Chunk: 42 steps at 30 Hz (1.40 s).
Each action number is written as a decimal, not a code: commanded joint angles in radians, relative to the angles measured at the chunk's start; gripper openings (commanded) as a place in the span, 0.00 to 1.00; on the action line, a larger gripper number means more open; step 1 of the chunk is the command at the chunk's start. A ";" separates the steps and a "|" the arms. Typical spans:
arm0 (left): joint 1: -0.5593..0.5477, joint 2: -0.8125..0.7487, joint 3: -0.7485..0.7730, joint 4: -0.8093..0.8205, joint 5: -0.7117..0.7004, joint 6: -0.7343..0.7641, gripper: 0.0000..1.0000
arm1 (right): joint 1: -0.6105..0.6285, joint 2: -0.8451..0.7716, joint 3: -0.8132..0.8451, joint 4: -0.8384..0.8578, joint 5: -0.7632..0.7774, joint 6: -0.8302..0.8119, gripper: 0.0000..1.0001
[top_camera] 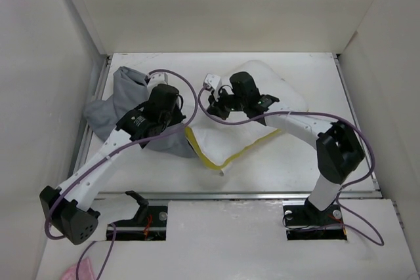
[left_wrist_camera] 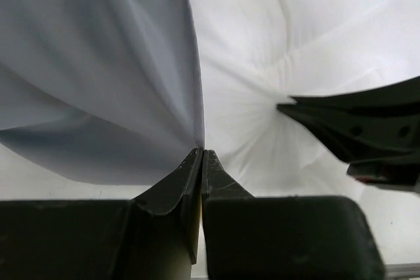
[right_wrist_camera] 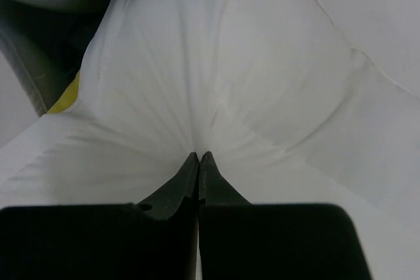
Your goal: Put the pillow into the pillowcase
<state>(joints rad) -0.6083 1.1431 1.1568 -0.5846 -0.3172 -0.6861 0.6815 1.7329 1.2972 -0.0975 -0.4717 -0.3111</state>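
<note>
- The pillowcase point(top_camera: 121, 100) lay bunched in loose folds at the far left of the desk point(top_camera: 308, 162). Its outer side was pressed up against the left wall point(top_camera: 46, 83), so that flank had almost no free room.
- The pillow point(top_camera: 279, 93) lay mid-desk, its near-left end touching the pillowcase. Whether that end sat inside the grey fabric could not be told.
- The pillow's long axis ran on a diagonal, from near-left to far-right. The yellow band point(top_camera: 246, 151) lined its near edge and wrapped round the near-left end that faced the pillowcase.
- The far-right end stopped short of the right wall point(top_camera: 387, 77), leaving a bare strip of desk there.
- Bare desk also lay open in front of the pillow as far as the metal rail point(top_camera: 262, 195), and behind it up to the back wall point(top_camera: 223, 4).
- The left fingers point(left_wrist_camera: 202, 155) were closed tip to tip on a fold at the edge of the pillowcase, just beside the pillow's white cover.
- The right fingers point(right_wrist_camera: 198, 157) were closed on a pinch of the pillow's top, with creases spreading out from the tips.
- The two wrists sat near each other over the line where pillow and pillowcase met, with a purple cable point(top_camera: 197, 106) looping between them.
</note>
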 commanded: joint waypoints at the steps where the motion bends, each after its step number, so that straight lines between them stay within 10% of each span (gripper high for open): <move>1: -0.011 -0.057 -0.035 0.017 0.015 -0.018 0.00 | -0.028 -0.010 0.074 0.201 -0.024 0.075 0.00; 11: -0.021 -0.040 -0.042 0.068 0.004 0.002 0.00 | 0.050 0.120 0.185 0.199 -0.254 -0.028 0.00; 23: -0.030 -0.088 -0.066 0.036 0.089 -0.001 0.00 | 0.069 0.301 0.308 0.538 0.603 0.424 0.00; 42: -0.030 -0.120 -0.169 -0.127 0.158 -0.013 0.00 | 0.023 0.551 0.827 0.299 0.657 0.785 0.00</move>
<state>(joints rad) -0.6220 1.0454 0.9974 -0.6041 -0.2028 -0.6827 0.7517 2.3489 2.0281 0.1066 0.1486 0.4198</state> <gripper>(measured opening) 0.006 0.011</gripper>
